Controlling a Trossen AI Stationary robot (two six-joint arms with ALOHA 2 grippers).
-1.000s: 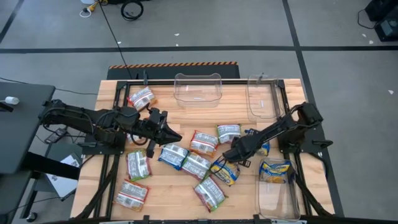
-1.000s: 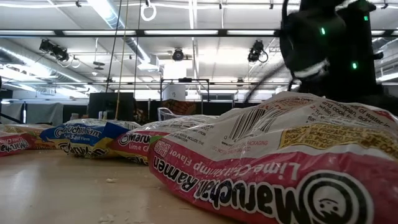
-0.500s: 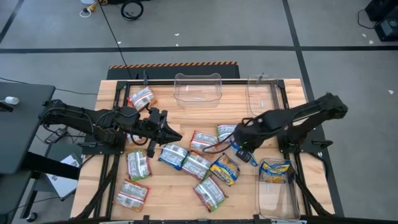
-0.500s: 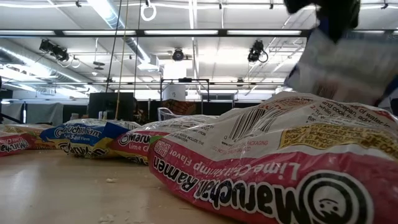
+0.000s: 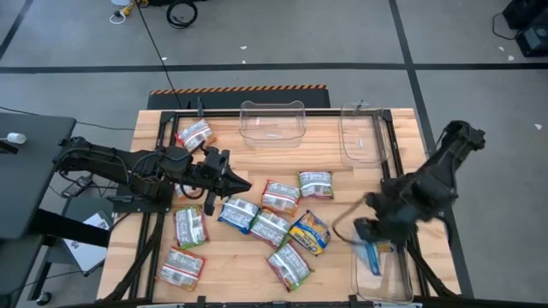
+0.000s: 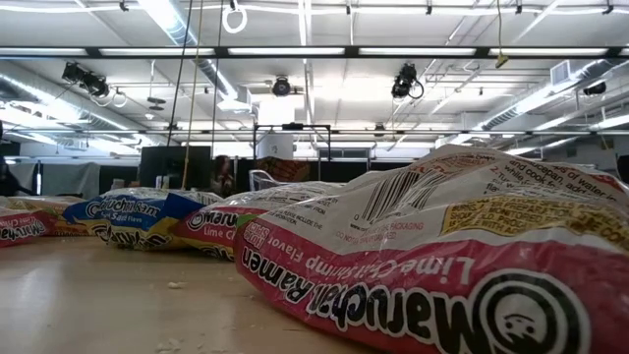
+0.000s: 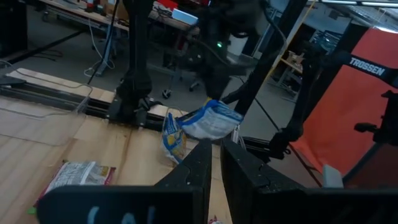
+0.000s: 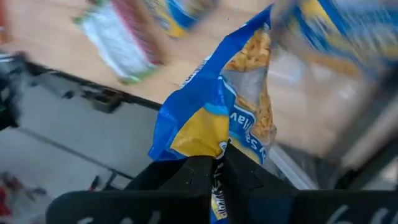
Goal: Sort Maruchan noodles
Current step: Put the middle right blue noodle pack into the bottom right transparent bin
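1. The right gripper (image 5: 370, 233) hangs over the near-right part of the table, above the clear bin (image 5: 383, 278) at the near-right corner. Its jaws are pinched narrow on the edge of a blue-and-yellow noodle packet (image 8: 217, 118).
2. In the right wrist view that packet stands out forward from the fingertips, long axis running away from the jaws and its far end free. In the high view it dangles as a blue strip (image 5: 372, 255) over the bin's far end.
3. Key relation: the held packet lies right over the bin mouth, and a second blue-and-yellow packet (image 5: 383, 233) already rests in the bin, partly hidden by the gripper. Judged from this, the release needs little further travel; the packet's long axis looks roughly in line with the bin's length.
4. The left gripper (image 5: 241, 184) waits over the left-centre of the table, jaws nearly together and holding nothing.
5. Remaining packets lie loose mid-table: several green-and-white and red-and-white ones, a blue-and-white one (image 5: 280, 196), another blue-and-yellow one (image 5: 310, 233). The left arm is nearer the left-hand scatter; the right arm is nearer the blue-and-yellow one beside its bin.
6. Two more clear bins (image 5: 272, 122) stand at the far edge.
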